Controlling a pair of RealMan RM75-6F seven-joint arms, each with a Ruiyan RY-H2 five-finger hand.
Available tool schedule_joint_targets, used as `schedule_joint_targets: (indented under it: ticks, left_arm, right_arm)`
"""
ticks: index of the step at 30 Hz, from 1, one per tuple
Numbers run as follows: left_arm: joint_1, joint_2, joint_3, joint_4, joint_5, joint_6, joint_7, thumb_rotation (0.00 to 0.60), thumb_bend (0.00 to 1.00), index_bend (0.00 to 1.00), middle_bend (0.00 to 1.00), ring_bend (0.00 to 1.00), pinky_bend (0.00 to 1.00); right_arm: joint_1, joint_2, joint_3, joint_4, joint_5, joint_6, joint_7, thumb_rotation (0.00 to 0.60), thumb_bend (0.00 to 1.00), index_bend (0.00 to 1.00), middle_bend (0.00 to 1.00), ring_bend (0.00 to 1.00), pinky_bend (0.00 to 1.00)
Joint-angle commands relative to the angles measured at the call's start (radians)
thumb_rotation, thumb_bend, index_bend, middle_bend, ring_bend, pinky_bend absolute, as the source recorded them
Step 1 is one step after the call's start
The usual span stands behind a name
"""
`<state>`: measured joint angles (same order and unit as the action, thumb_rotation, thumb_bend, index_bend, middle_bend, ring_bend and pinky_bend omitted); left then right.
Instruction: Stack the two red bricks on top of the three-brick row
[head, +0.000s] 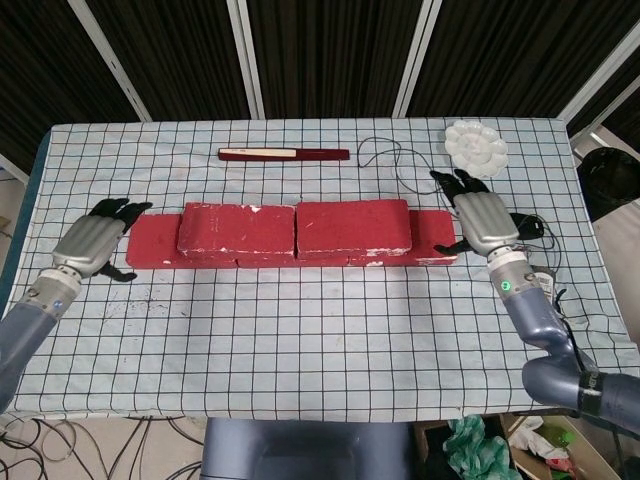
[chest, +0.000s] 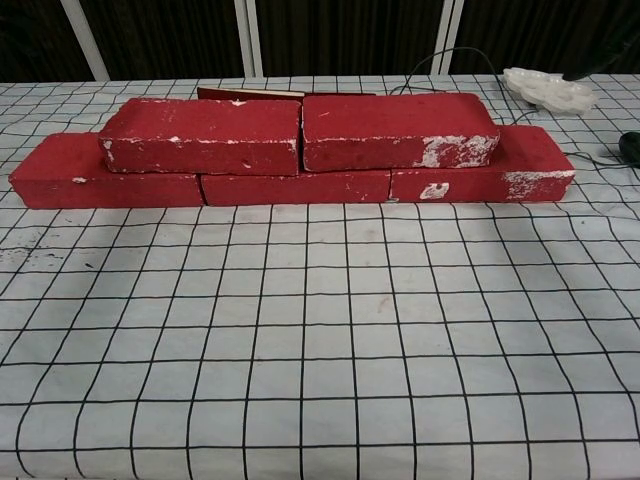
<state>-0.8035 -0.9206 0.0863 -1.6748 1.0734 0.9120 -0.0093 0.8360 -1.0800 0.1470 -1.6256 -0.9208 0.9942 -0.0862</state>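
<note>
Two red bricks (chest: 300, 133) lie end to end on the three-brick row (chest: 290, 185), meeting near the middle brick; row ends stick out on both sides. Left hand (head: 92, 238) off the left end of the row, fingers spread, holding nothing, apart from the bricks. Right hand (head: 480, 218) just off the right end, fingers spread, empty; thumb well above the end brick, clear of it. Grid-pattern tablecloth (chest: 320, 340) beneath

Middle brick (chest: 295, 187) — top hidden.
</note>
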Motion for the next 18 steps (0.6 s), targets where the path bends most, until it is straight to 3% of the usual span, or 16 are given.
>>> schedule_joint_targets:
  ticks: [1,9,18]
  left_arm:
    - [0.102,-0.002,0.06,0.04,0.063,0.065,-0.012,0.6,0.0,0.02,0.1,0.0,0.02]
    - [0.207,-0.079,0.089,0.121,0.049,0.102,0.052,0.6,0.0,0.03,0.1,0.0,0.02]
    - [0.254,-0.177,0.061,0.235,0.001,0.101,0.124,0.6,0.0,0.03,0.1,0.0,0.03]
  right_arm:
    - [-0.055,0.031,-0.015,-0.025,-0.049,0.033,0.046,0.6,0.0,0.01,0.09,0.0,0.11]
    - [-0.102,0.052,-0.007,-0.033,-0.078,0.046,0.073,0.6,0.0,0.01,0.09,0.0,0.11]
    - [-0.133,0.053,0.009,-0.01,-0.073,0.041,0.082,0.6,0.0,0.01,0.09,0.0,0.11]
